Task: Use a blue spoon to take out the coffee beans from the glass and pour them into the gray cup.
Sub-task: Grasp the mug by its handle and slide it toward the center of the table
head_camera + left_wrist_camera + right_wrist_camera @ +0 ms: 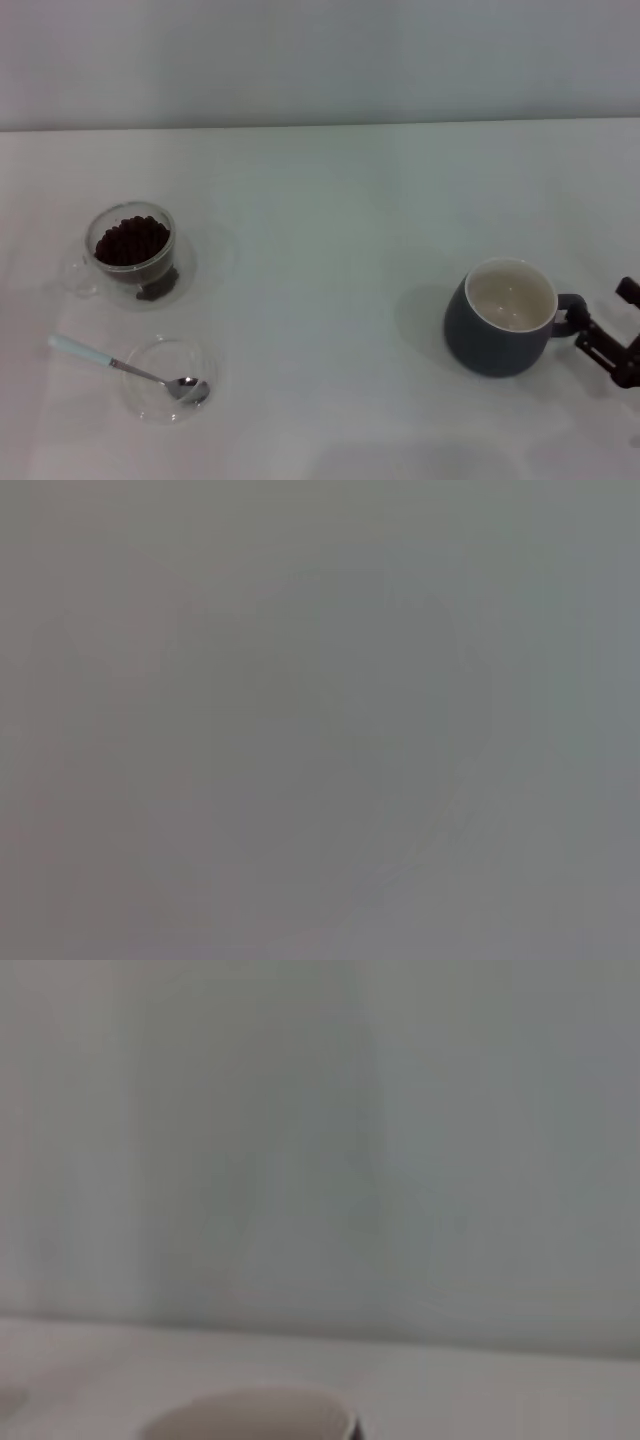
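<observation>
blue spoon (120,364) in dish (150,400), right tool (598,335) at gray cup (505,318)

A bare test setup, lab-like: a plain white bench (330,200) against a blank pale wall (320,60), with only a few props laid out.

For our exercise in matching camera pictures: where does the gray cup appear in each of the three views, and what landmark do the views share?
Head view: the gray cup stands at lower right on the white table, its handle toward the right claw.
Left wrist view: not in it; only a blank gray blur.
Right wrist view: only its cream rim shows, at the bottom edge.
Shared landmark: the white table, in head and right wrist views.
</observation>
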`<action>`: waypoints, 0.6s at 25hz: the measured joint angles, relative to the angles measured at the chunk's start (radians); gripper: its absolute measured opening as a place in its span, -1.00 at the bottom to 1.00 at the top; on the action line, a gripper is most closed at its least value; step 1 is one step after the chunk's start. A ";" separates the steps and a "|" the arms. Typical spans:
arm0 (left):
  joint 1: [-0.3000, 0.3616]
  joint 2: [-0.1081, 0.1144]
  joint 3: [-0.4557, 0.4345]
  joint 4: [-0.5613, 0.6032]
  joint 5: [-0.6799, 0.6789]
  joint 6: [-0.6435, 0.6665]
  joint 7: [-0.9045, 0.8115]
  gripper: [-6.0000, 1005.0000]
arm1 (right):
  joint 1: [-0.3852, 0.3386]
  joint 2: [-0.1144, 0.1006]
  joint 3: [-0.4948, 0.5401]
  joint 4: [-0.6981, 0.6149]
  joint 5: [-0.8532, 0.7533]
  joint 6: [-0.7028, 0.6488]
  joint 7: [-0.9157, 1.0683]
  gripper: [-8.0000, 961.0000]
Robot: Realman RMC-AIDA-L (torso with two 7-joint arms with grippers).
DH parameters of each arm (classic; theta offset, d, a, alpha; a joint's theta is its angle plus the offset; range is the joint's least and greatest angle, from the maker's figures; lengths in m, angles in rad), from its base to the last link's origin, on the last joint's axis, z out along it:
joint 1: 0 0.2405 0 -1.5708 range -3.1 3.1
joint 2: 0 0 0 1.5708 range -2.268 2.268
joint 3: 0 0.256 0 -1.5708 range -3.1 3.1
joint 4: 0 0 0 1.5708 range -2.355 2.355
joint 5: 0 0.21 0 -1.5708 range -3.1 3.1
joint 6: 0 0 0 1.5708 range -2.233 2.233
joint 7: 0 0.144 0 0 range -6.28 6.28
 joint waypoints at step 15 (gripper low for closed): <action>0.021 -0.019 -0.002 0.000 -0.001 0.004 0.002 0.74 | 0.004 0.001 -0.018 -0.036 -0.013 0.099 -0.043 0.69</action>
